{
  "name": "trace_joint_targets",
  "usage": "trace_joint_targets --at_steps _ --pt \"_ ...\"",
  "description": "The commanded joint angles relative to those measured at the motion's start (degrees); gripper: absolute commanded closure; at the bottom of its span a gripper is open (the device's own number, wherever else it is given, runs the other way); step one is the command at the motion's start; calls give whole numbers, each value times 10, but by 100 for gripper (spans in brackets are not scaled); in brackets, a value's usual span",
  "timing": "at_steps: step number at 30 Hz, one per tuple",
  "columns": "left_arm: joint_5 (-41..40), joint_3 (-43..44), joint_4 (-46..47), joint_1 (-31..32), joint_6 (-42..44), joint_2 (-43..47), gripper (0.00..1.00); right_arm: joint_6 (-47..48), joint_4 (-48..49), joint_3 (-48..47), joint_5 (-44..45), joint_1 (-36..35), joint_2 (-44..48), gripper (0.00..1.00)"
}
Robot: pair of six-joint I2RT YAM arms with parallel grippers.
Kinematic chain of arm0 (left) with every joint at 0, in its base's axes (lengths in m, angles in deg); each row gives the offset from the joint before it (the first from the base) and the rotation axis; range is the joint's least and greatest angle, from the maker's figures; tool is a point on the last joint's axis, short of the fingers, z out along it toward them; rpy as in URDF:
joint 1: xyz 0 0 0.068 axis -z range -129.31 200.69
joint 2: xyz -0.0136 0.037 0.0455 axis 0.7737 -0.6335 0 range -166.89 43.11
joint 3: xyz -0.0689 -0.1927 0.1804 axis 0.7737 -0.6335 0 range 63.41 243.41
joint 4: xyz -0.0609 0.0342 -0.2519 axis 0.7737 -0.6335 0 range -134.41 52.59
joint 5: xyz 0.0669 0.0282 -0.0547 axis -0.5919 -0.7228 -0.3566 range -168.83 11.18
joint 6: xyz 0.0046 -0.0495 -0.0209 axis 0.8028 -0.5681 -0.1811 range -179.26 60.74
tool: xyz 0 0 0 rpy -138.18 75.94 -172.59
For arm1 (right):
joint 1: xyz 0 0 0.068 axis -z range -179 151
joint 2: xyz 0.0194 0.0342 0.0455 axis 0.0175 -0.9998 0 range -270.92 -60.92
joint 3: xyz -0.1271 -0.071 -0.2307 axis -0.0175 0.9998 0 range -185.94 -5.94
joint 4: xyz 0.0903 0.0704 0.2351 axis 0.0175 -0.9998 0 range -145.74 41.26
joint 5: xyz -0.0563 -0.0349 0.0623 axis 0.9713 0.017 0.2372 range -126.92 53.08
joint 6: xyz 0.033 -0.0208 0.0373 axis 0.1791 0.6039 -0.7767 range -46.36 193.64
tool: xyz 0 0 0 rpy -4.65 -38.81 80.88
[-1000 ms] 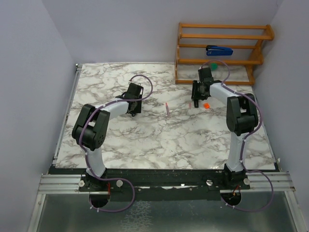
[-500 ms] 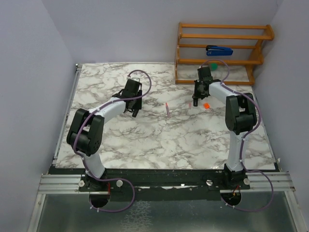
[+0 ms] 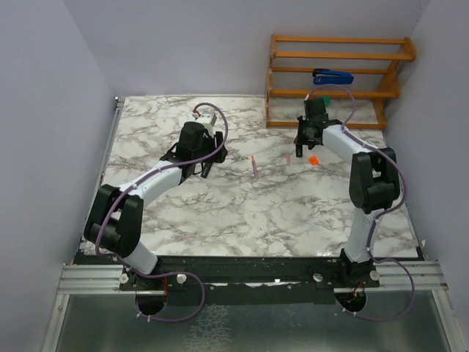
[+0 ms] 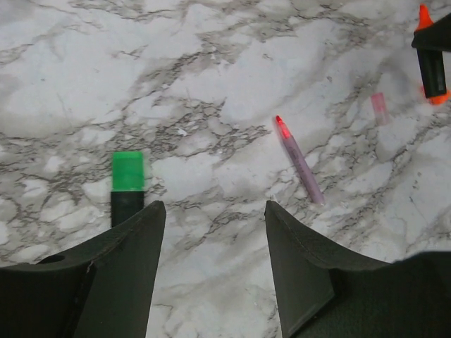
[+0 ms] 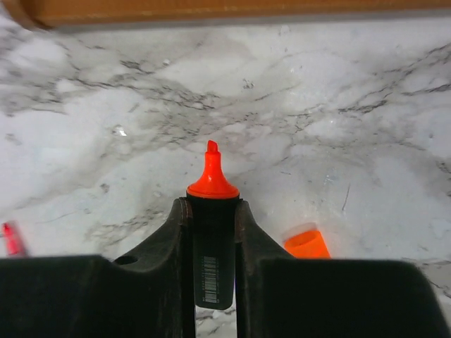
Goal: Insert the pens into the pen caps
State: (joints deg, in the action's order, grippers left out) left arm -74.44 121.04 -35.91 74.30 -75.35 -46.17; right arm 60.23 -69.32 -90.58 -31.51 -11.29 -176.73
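Marble table point(image 3: 242, 213). Left gripper point(image 4: 215, 211) is spread wide and empty over the green-ended pen point(image 4: 127, 186). The pink pen point(image 4: 299, 160) lies nearby. Right gripper point(image 5: 212, 211) is clamped on the orange pen point(image 5: 211, 179), tip forward. Step looks like capping orange. Next: bring the pen towards the left gripper, away from the orange cap point(image 5: 307, 243), which lies just beside. Green pen's body is cut off by a finger. Green cap still on its pen.

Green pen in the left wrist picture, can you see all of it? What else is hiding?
- Green pen: left wrist view, lower body hidden behind a finger of the open left gripper.
- Orange cap: right wrist view, bottom hidden behind the right gripper holding the orange pen.
- Pink pen: right wrist view, only the red tip shows, the rest hidden behind the right gripper.
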Motion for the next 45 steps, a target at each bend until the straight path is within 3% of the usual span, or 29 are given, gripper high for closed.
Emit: trace_joint_targets --at_steps 1,7,14,18,28,34,45 --pt "80 -15 89 33 -1 -17 40 1 31 7 12 -19 95 99" --pt "102 -21 185 71 -46 -50 40 -23 39 36 16 -59 157 99" --pt "141 -43 404 75 -180 -120 40 -39 48 56 23 -108 192 99" --pt "208 -17 520 75 -258 -180 40 -36 38 50 29 -129 193 99" --pt "283 23 666 75 -375 -261 41 -33 35 52 32 -140 204 99" --pt "301 48 717 79 -426 -304 42 -30 36 50 34 -145 205 99" --pt "279 74 668 88 -395 -324 42 -33 31 41 31 -153 207 99"
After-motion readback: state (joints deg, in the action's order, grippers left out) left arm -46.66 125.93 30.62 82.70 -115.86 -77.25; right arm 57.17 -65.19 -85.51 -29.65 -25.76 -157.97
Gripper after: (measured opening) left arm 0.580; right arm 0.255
